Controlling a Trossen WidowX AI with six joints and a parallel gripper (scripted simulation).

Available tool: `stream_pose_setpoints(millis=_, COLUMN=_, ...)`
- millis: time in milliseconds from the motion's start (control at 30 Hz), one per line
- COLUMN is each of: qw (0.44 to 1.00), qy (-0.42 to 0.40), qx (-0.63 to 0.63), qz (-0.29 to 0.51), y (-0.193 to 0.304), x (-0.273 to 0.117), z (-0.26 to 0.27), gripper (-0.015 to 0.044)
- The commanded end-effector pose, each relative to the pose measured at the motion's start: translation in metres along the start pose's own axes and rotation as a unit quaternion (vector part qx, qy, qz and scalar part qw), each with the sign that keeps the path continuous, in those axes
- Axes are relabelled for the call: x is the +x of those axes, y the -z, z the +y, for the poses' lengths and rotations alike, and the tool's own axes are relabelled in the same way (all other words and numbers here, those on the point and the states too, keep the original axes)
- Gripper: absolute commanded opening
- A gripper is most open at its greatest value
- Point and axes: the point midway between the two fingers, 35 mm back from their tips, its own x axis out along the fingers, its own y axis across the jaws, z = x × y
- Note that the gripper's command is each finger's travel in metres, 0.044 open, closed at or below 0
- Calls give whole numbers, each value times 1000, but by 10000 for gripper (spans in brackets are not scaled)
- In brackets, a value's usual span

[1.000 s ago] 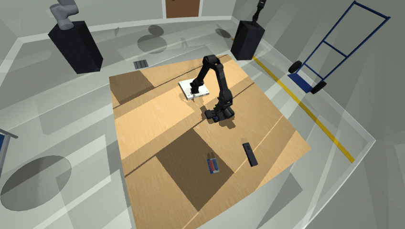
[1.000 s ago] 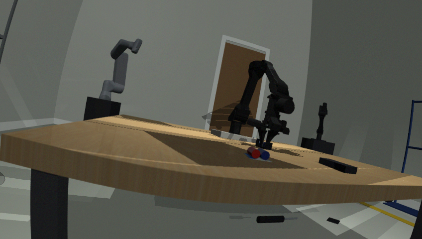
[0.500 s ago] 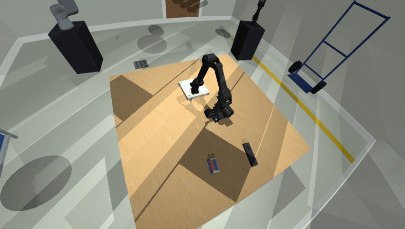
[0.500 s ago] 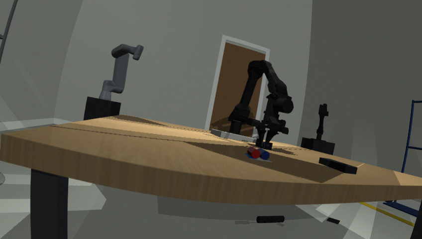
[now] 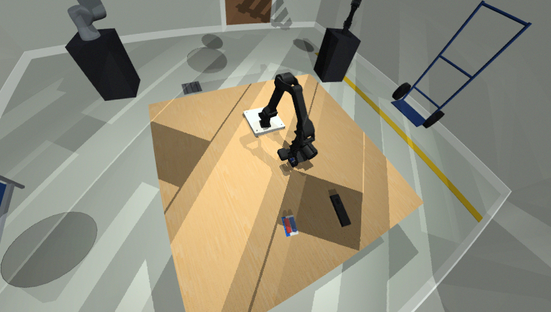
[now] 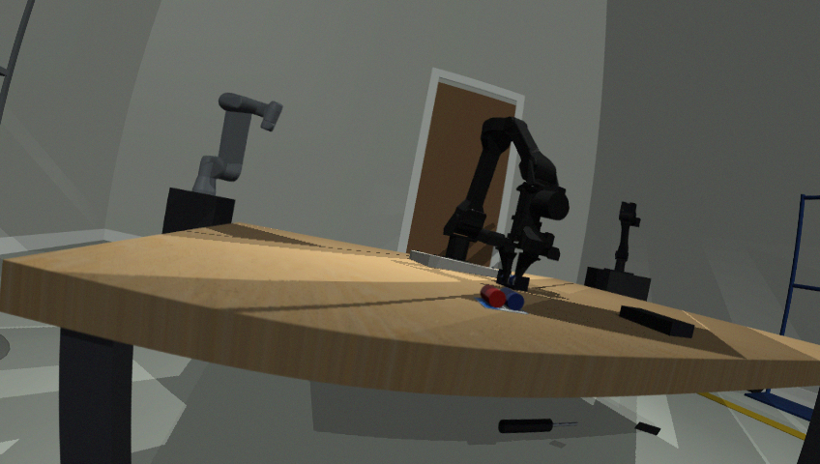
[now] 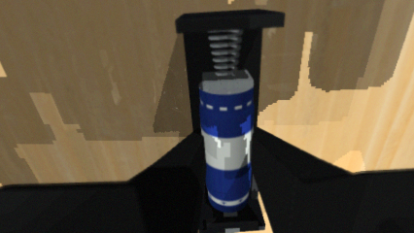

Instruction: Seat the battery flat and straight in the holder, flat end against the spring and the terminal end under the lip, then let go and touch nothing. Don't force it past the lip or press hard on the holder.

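The battery (image 7: 227,152), blue with a white band, lies lengthwise over the black holder (image 7: 223,21). Its grey flat end faces the coil spring (image 7: 225,50), right at the spring's near end. Its terminal end is at the holder's near end wall (image 7: 233,225), at the bottom of the wrist view; whether it is under the lip I cannot tell. My gripper (image 5: 292,160) (image 6: 512,280) (image 7: 225,135) is shut on the battery, one finger on each side, low over the table. The fingers hide only part of the holder's side walls. How deep the battery sits is not clear.
On the wooden table (image 5: 216,201) (image 6: 172,293), a red cylinder (image 5: 287,225) (image 6: 493,296) and a blue cylinder (image 5: 294,223) (image 6: 513,299) lie side by side in front of the arm. A long black block (image 5: 340,210) (image 6: 656,321) lies to their right. The white base plate (image 5: 253,117) is behind.
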Motion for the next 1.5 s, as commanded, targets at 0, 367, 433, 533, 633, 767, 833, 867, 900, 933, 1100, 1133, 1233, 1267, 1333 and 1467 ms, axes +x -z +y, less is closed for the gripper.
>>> stream_pose_setpoints(millis=0, qw=1000, qy=0, qx=3, qz=1, y=1, x=0, z=0, gripper=99)
stream_pose_setpoints(millis=367, qw=1000, qy=0, qx=1, qz=1, y=1, x=-11, z=0, gripper=175)
stream_pose_setpoints(millis=433, qw=1000, qy=0, qx=0, qz=1, y=2, x=-14, z=-1, gripper=175)
stream_pose_setpoints(millis=533, qw=1000, qy=0, qx=0, qz=1, y=2, x=-15, z=-1, gripper=175)
stream_pose_setpoints(millis=633, qw=1000, qy=0, qx=0, qz=1, y=2, x=-15, z=-1, gripper=175)
stream_pose_setpoints(millis=767, qw=1000, qy=1, qx=2, qz=2, y=1, x=-33, z=-1, gripper=280)
stream_pose_setpoints(millis=833, qw=1000, qy=1, qx=2, qz=0, y=2, x=-50, z=-2, gripper=332)
stream_pose_setpoints(millis=867, qw=1000, qy=1, qx=2, qz=0, y=3, x=-59, z=-2, gripper=358)
stream_pose_setpoints(millis=900, qw=1000, qy=1, qx=2, qz=0, y=4, x=-68, z=-3, gripper=385)
stream_pose_setpoints(millis=933, qw=1000, qy=0, qx=1, qz=0, y=6, x=-76, z=-3, gripper=411)
stream_pose_setpoints(millis=1100, qw=1000, qy=0, qx=0, qz=1, y=8, x=-88, z=-3, gripper=440)
stream_pose_setpoints(millis=1133, qw=1000, qy=0, qx=0, qz=1, y=8, x=-88, z=-3, gripper=440)
stream_pose_setpoints(millis=1233, qw=1000, qy=0, qx=0, qz=1, y=8, x=-88, z=-3, gripper=440)
stream_pose_setpoints(millis=1267, qw=1000, qy=0, qx=0, qz=1, y=8, x=-88, z=-3, gripper=440)
stream_pose_setpoints(millis=1333, qw=1000, qy=0, qx=0, qz=1, y=8, x=-88, z=-3, gripper=440)
stream_pose_setpoints(millis=1467, qw=1000, qy=0, qx=0, qz=1, y=8, x=-88, z=-3, gripper=440)
